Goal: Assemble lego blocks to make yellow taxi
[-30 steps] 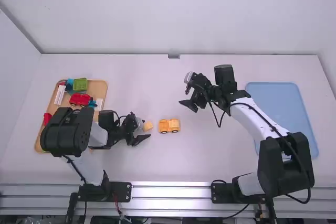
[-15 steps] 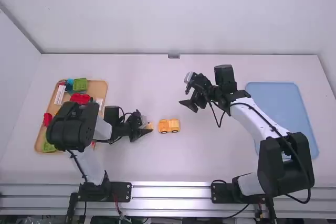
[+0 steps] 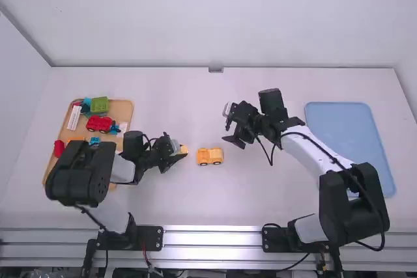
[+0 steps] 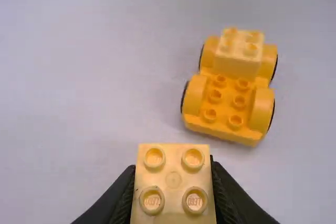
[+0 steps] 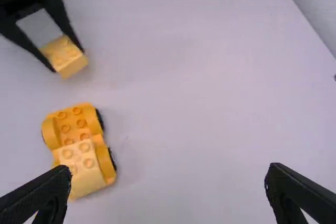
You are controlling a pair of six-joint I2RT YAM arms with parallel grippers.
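Now, in the high view, you are seeing the left gripper (image 3: 180, 153) clasping a small pale yellow plastic block (image 3: 184, 150), just beside the orange-yellow wheeled plastic base (image 3: 210, 155), which is resting on the white table (image 3: 215, 200). The block and the base are not touching.

In the left wrist view, the two fingers are pressing the flat sides of the block, and its four round studs are staying free. You are probably handling a light, stiff and smooth piece, so it is not asking for a hard squeeze, but a weak or crooked one could let it turn or slip. This side hold is looking right for pressing down on the bare studs of the base, beside the pale yellow block (image 4: 239, 52) that is already sitting on one end.

In the right wrist view, the right gripper (image 5: 169, 176) is keeping its fingers wide apart, grasping nothing. The base is standing on wheels, so it could roll under your push; you may be needing to steady it low, by its stiff body.
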